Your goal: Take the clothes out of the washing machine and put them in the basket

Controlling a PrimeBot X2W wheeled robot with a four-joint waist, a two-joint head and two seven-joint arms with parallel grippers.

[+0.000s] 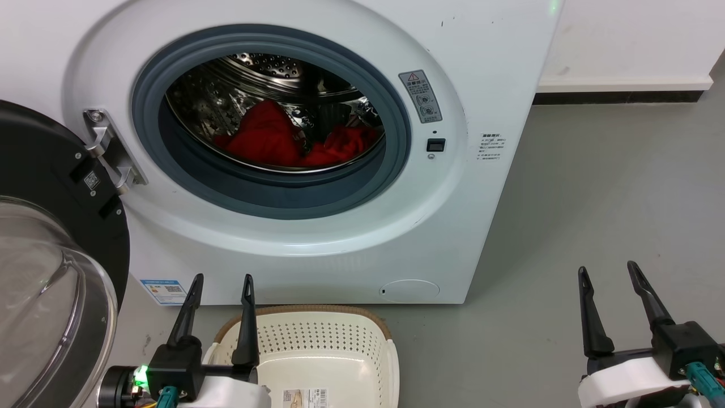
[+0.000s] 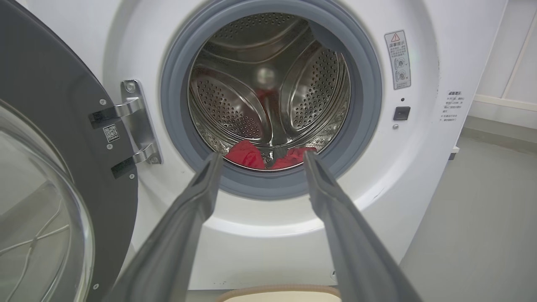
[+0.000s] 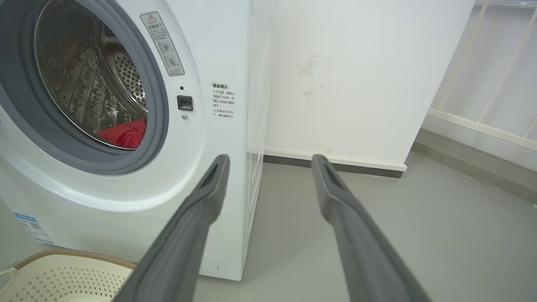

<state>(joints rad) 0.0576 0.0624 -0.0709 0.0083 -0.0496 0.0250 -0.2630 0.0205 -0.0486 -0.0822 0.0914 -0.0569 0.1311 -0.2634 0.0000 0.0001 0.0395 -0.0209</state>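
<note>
Fingers spread wide, holding nothing, on the left gripper (image 1: pixel 222 280) and right gripper (image 1: pixel 607 269), both short of the washing machine (image 1: pixel 340 260). The red clothes (image 1: pixel 266 139) lie inside it; the basket (image 1: pixel 317 340) at its foot looks empty, so nothing is unloaded.

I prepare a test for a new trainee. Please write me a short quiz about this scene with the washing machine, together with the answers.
1. True or false: the door of the washing machine stands open.
2. Where do the red clothes lie? A: in the basket. B: in the drum. C: in the right tool.
3. In the head view, which tool shows in front of the basket: the left tool or the right tool?
Key: 1 true. 2 B. 3 the left tool.
</note>
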